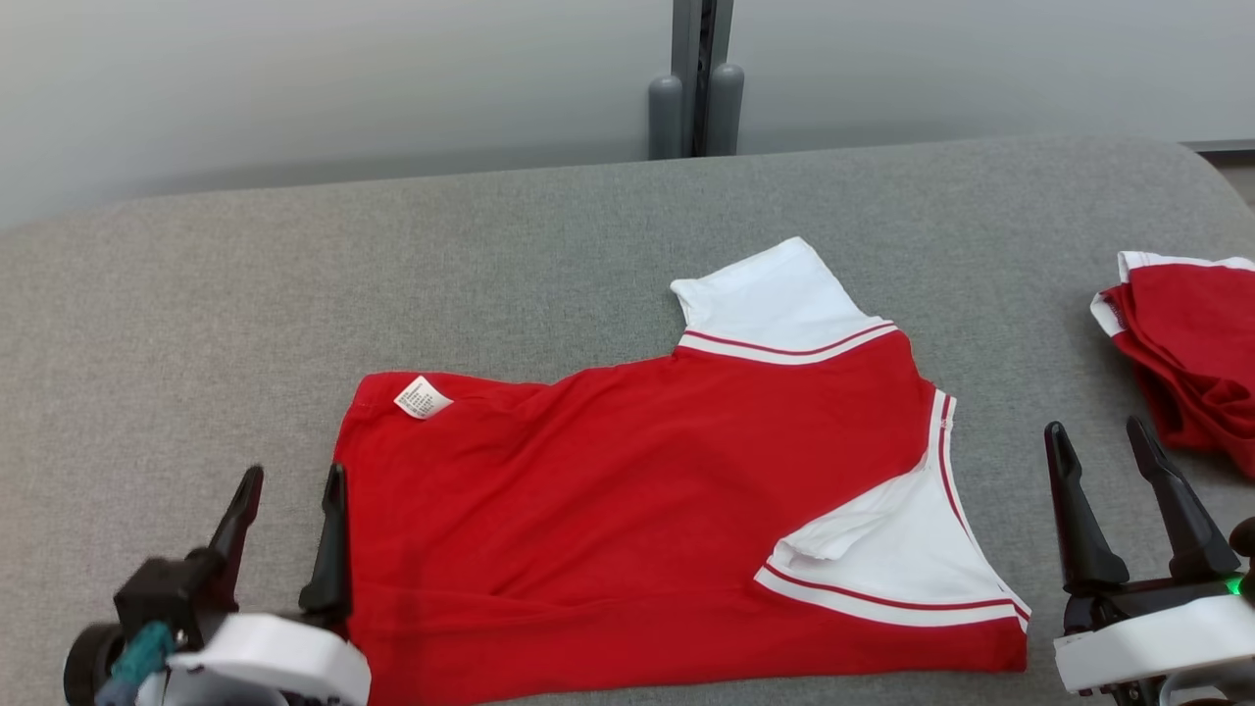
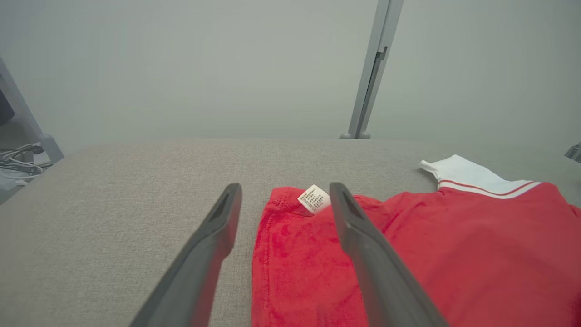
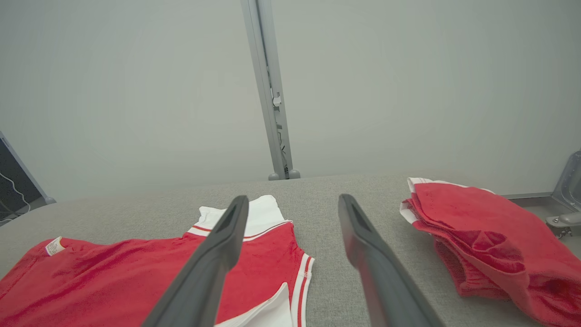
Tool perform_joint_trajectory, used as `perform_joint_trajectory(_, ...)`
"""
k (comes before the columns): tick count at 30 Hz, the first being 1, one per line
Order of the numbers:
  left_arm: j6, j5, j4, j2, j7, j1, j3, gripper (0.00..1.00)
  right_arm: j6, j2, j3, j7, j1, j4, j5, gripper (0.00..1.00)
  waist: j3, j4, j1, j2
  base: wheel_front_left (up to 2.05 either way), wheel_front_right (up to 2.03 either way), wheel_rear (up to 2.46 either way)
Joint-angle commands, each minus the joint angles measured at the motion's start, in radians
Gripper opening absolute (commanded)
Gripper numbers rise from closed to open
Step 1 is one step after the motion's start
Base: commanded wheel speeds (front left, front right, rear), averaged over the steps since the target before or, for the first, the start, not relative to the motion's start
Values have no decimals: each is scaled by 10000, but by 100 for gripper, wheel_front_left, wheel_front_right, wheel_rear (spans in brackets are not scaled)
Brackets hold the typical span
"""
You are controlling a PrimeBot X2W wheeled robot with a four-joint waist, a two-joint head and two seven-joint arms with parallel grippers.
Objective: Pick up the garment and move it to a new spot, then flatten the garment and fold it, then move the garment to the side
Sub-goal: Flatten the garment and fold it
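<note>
We find the red shirt (image 1: 627, 510) lying on the grey cushion (image 1: 490, 255) between the grippers. Left gripper (image 1: 297, 472): fingers spread, empty, at the shirt's left edge. Right gripper (image 1: 1095, 425): fingers spread, empty, beside the white sleeve (image 1: 902, 549).

A grey fabric-covered surface (image 1: 490, 255) is seen spread across the foreground, and a crumpled red-and-white bundle of cloth (image 1: 1191, 358) is laid near its right edge. Behind it a grey upright post (image 1: 696, 78) is set against a pale wall (image 1: 294, 78). Loose cables (image 2: 20, 159) are heaped at the left edge of the left wrist view.
</note>
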Motion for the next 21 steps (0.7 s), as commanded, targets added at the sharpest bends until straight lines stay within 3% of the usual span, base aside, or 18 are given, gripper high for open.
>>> perform_joint_trajectory(1,-24,65,-82,99,15,-361,4,100,3,-26,9,14,-93,7,72,100,108,20,0,0,0,0,0)
perform_joint_trajectory(8,-575,-86,484,372,818,-1902,-178,100,3,-34,48,-56,-435,13,30,100,722,21,0,0,0,0,0)
perform_joint_trajectory(13,-1372,-762,2150,553,2052,-3090,-302,100,3,-83,294,-143,-796,173,68,100,1227,-218,0,0,0,0,0)
perform_joint_trajectory(21,-2172,-1285,3954,645,2824,-4183,-435,100,3,-71,407,-336,-1108,432,178,100,1724,-422,0,0,0,0,0)
